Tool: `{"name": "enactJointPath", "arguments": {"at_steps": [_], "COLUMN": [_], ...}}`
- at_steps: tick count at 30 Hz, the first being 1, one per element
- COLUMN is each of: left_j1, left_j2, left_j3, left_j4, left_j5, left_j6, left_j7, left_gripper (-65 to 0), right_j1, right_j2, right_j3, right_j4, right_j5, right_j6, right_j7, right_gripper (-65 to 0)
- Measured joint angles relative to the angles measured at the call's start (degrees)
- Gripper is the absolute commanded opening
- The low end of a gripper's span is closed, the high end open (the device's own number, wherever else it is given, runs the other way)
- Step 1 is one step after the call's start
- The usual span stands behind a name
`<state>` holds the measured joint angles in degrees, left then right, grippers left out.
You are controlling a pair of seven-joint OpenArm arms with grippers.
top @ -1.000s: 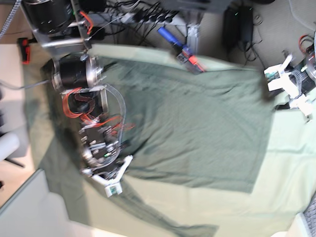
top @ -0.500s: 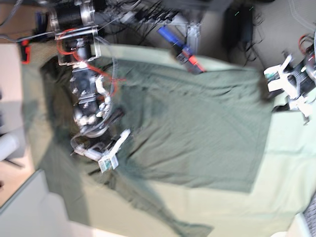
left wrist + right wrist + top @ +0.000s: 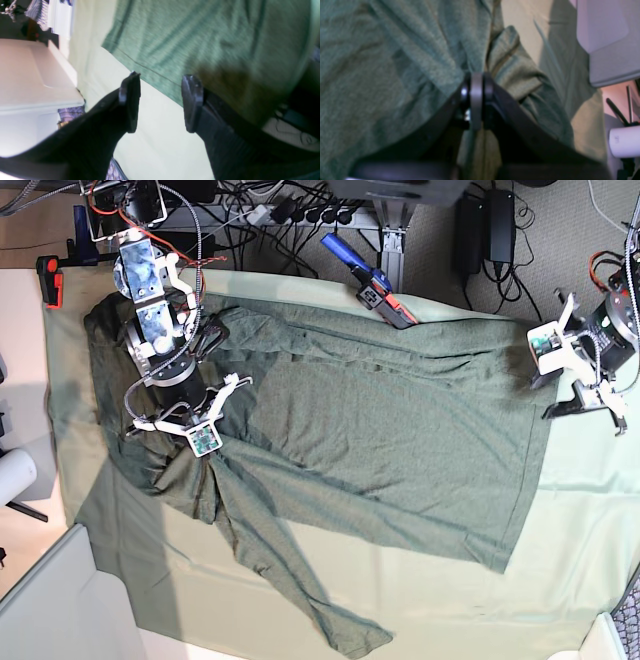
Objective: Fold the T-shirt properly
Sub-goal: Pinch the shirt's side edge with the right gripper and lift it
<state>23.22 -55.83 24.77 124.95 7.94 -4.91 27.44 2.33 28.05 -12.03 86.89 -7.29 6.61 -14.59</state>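
Lying spread on the worktop (image 3: 590, 510), the T-shirt (image 3: 400, 450) is pinched at its bunched sleeve end by the closed right claw (image 3: 476, 82); the left claw (image 3: 160, 100) is held open, empty, by the hem; cloth could be dragged askew

You have bare pale mint-green worktop (image 3: 590, 520) to pass along the left side. The spread dark olive-green knit T-shirt (image 3: 400, 450) covers the middle; a blue-and-red clamp (image 3: 372, 285) blocks the near edge.
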Motion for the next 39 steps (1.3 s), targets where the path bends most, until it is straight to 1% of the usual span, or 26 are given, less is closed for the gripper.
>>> {"name": "enactJointPath", "arguments": {"at_steps": [4,5,7,8,10,11,12,13,14,18,23,25,27,30,34,37,39], "left_j1": [-3.1,-3.82,-4.85,-5.16,-5.64,-5.77,-5.75,-5.75,-5.77,-5.77,-5.64,-5.44,-4.35,-2.03,-0.02,2.19,2.89], "left_j2": [1.42,1.81,2.05,2.08,2.47,2.51,2.49,2.49,2.49,2.49,2.49,2.49,2.47,2.49,2.45,2.47,2.49], "left_j3": [0.0,0.0,0.0,0.0,0.0,0.0,0.0,0.0,0.0,0.0,0.0,0.0,0.0,0.0,0.0,0.0,0.0], "left_j4": [0.0,0.0,0.0,0.0,0.0,0.0,0.0,-0.11,-0.46,-3.43,-4.55,-4.55,-4.55,-4.55,-4.55,-4.55,-4.52], "left_j5": [-0.48,-1.03,-2.62,-2.58,-2.58,-2.6,-2.6,-2.58,-2.6,-2.71,-2.86,-2.78,-2.71,-2.91,-2.12,-1.16,-0.79], "left_j6": [0.09,0.2,0.2,0.2,0.17,0.17,0.17,0.17,0.15,0.15,0.09,0.13,0.09,-0.42,-0.22,-0.35,-0.33], "left_j7": [-0.07,-0.07,-0.42,-0.44,-0.42,-0.44,-0.35,-0.35,-0.46,-0.33,0.24,0.22,0.24,0.26,0.24,0.5,0.83], "left_gripper": [-34.7,-34.7,-34.7,-34.7,-34.7,-34.7,-34.7,-34.7,-34.7,-34.7,-34.7,-34.7,-34.7,-34.7,-34.7,-34.7,-34.7], "right_j1": [0.04,0.02,0.02,0.04,0.09,0.07,0.09,0.22,0.59,4.9,12.57,17.11,21.97,28.74,37.83,44.02,46.01], "right_j2": [-0.13,-0.13,-0.13,-0.13,-0.28,-0.39,-0.76,-1.16,-1.68,-5.64,-12.33,-15.61,-18.71,-22.47,-25.81,-26.93,-26.97], "right_j3": [0.02,0.02,0.02,0.02,0.04,0.04,0.04,0.04,0.07,0.11,0.17,0.2,0.24,0.24,0.22,-0.57,-1.36], "right_j4": [0.15,0.15,0.15,0.15,0.15,0.17,0.24,0.44,0.66,1.16,-1.09,-5.44,-12.22,-25.27,-45.16,-58.66,-64.61], "right_j5": [-0.02,-0.02,-0.02,-0.02,0.02,0.63,1.44,1.4,1.49,1.68,2.99,1.9,0.81,-2.71,-6.84,-9.11,-10.21], "right_j6": [0.0,0.0,-0.02,-0.04,-0.28,-2.01,-3.48,-4.2,-4.37,-4.63,-4.57,-4.5,-4.66,-4.44,-4.57,-5.05,-5.79], "right_j7": [-1.38,-2.38,-2.54,-2.4,-2.43,-2.36,-1.77,-0.76,-0.42,-0.2,-0.04,0.13,0.81,4.13,6.82,7.65,7.89], "right_gripper": [-65.0,-65.0,-65.0,-62.5,-48.5,-42.3,-37.5,-34.1,-32.2,-32.0,-32.0,-32.0,-32.0,-32.0,-32.0,-32.0,-32.0]}}
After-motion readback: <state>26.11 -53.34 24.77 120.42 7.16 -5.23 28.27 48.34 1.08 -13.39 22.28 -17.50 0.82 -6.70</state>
